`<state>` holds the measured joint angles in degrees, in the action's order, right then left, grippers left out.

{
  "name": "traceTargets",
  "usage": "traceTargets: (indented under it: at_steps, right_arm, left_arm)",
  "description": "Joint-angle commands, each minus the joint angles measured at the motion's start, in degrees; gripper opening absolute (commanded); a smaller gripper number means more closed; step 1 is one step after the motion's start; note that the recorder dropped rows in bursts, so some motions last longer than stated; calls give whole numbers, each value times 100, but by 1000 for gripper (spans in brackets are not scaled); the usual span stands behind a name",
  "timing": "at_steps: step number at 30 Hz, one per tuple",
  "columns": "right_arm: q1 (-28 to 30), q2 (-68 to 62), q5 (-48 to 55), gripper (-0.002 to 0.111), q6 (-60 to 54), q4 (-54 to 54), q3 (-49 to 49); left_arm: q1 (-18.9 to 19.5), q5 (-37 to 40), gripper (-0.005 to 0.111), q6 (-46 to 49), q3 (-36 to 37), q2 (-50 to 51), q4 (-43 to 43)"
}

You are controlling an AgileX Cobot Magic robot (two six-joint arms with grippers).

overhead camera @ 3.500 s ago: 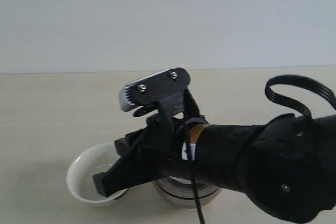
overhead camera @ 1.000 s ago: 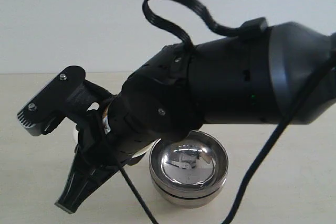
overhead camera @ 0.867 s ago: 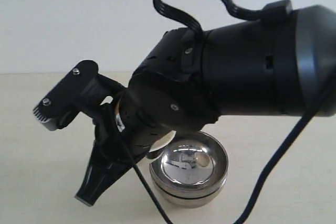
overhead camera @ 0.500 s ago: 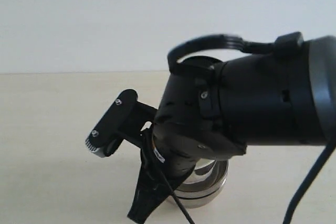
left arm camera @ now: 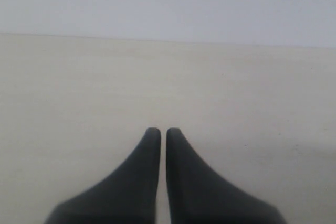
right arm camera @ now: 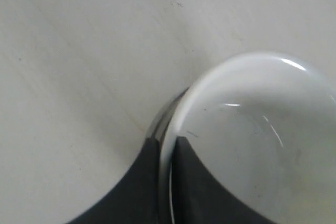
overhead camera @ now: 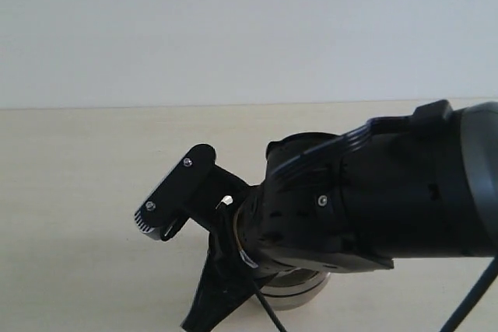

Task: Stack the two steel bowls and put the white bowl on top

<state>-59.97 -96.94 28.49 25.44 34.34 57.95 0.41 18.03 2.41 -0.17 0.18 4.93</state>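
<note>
In the right wrist view, my right gripper [right arm camera: 167,140] is shut on the rim of the white bowl [right arm camera: 257,145], one finger inside it and one outside. A shiny rim of the steel bowls [right arm camera: 164,115] shows just under the white bowl's edge. In the exterior view my right arm covers most of the bowls. Only the lower band of the stacked steel bowls [overhead camera: 299,298] and one dark finger [overhead camera: 204,307] show, and the white bowl is hidden. The left gripper [left arm camera: 158,132] is shut with nothing between its fingers, above bare table.
The pale table [overhead camera: 78,192] runs back to a plain light wall [overhead camera: 233,29]. My bulky right arm [overhead camera: 373,200] and its wrist camera bracket [overhead camera: 175,192] fill the lower right of the exterior view.
My right arm has swung from the left to over the steel bowls and come down, carrying the white bowl. The open steel bowl seen earlier is now covered.
</note>
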Motion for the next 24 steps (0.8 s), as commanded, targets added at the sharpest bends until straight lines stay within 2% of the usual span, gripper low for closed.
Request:
traceTargets:
  at_steps: [1,12,14,18,19,24]
  right_arm:
    - [17,-104,90,0,84,80,-11]
    - [17,-177,164,1,98,177,-11]
    - [17,-177,164,8,122,211,-11]
    - [17,-177,164,39,150,222,-11]
    - [17,-177,164,43,150,233,-11]
    - [17,-88,260,46,234,431,15]
  left_arm:
    - [-29,-43,4,-27,17,-18,0]
    - [-29,-43,4,-27,17,-18,0]
    - [-29,-43,4,-27,17,-18,0]
    - [-29,-43,4,-27,17,-18,0]
    - [-29,-43,4,-27,17,-18,0]
    - [-29,-43,4,-27,17,-18,0]
